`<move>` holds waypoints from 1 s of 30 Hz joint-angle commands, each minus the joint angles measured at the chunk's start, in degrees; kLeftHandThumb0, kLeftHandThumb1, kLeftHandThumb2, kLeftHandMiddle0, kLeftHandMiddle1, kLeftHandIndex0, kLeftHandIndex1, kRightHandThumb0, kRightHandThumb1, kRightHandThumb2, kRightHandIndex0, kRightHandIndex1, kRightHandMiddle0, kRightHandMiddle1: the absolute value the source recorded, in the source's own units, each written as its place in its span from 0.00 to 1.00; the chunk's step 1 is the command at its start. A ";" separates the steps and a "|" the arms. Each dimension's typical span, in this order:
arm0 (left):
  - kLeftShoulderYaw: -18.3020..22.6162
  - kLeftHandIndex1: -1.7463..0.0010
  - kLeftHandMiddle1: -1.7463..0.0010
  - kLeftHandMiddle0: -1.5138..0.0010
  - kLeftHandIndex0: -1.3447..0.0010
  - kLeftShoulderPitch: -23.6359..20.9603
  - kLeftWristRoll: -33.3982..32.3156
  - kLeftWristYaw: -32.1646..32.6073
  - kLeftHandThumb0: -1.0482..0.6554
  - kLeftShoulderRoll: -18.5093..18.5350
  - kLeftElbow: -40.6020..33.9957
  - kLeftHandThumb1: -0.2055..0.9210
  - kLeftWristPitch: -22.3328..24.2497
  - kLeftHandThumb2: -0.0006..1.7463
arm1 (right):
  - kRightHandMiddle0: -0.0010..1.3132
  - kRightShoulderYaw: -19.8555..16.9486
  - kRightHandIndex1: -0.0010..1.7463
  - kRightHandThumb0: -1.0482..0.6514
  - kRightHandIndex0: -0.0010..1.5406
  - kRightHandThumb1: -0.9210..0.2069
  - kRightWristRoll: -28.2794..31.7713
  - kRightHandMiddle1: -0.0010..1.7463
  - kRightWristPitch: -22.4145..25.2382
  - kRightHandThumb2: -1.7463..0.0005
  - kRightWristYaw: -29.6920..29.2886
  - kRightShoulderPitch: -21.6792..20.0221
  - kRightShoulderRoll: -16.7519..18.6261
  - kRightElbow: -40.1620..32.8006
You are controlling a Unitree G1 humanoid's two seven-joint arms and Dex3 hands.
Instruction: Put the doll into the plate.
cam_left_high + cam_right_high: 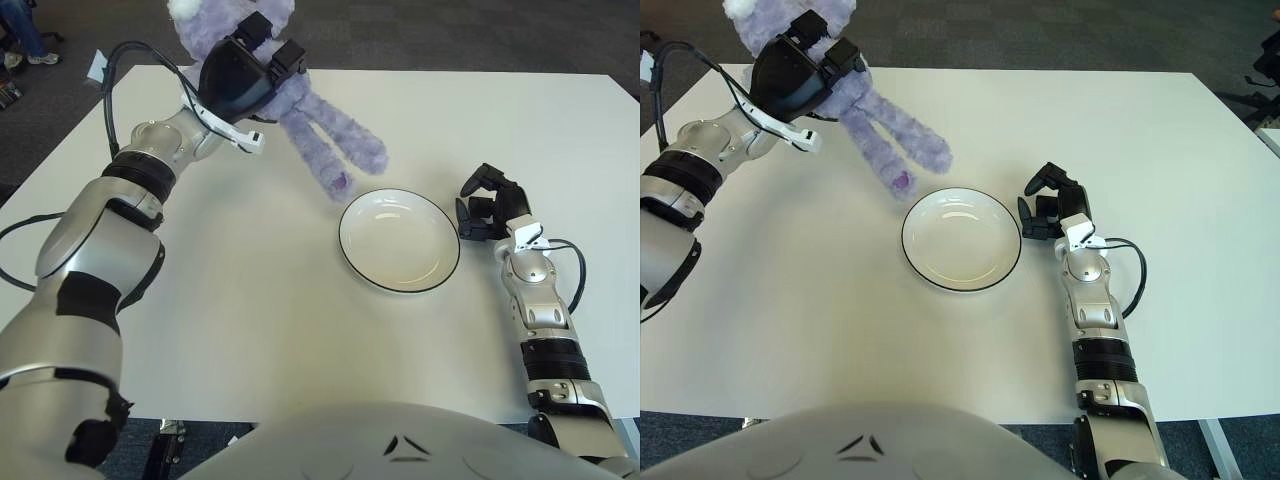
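Note:
A fluffy purple doll hangs above the white table, held around its body by my left hand at the upper left. Its long legs dangle down to the right, their ends just left of the plate's far rim. The doll's head is cut off by the top edge of the view. The white plate with a dark rim sits on the table right of centre, with nothing in it. My right hand shows beside the plate's right rim, fingers curled and holding nothing.
A white table spans the view, with dark carpet beyond its far edge. A black cable loops from my left wrist, another runs by my right forearm. A person's legs show at the far upper left.

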 commanded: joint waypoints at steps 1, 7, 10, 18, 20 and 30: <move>1.47 0.00 0.20 0.43 0.47 -0.33 -0.90 -0.45 0.62 0.73 -0.97 0.21 -0.87 0.87 | 0.47 1.10 1.00 0.33 0.80 0.54 -0.77 1.00 2.49 0.25 1.30 2.11 0.19 2.28; 2.26 0.00 0.26 0.38 0.45 -0.55 0.14 0.40 0.62 1.04 -2.78 0.18 -0.63 0.87 | 0.46 1.08 1.00 0.33 0.80 0.53 -0.54 1.00 2.61 0.25 1.59 2.21 0.14 2.02; 2.68 0.00 0.26 0.37 0.45 -0.60 0.61 0.61 0.62 1.52 -4.39 0.18 -0.06 0.87 | 0.46 1.05 1.00 0.34 0.80 0.53 -0.47 1.00 2.68 0.26 1.81 2.21 0.04 1.92; 6.28 0.00 0.28 0.36 0.45 1.17 -1.24 -2.98 0.62 4.39 -12.10 0.19 -1.15 0.86 | 0.46 1.05 1.00 0.34 0.79 0.52 -0.79 1.00 2.44 0.26 1.98 2.25 -0.14 1.90; 7.18 0.00 0.29 0.36 0.46 1.80 -1.78 -3.78 0.62 4.60 -13.64 0.19 -1.60 0.86 | 0.46 1.09 1.00 0.34 0.79 0.52 -0.94 1.00 2.36 0.26 1.91 2.27 -0.17 1.93; 10.22 0.00 0.03 0.56 0.52 4.22 -3.85 -6.92 0.62 3.97 -18.89 0.28 -4.64 0.88 | 0.46 1.15 1.00 0.34 0.79 0.52 -1.43 1.00 2.37 0.26 1.60 2.21 -0.15 2.06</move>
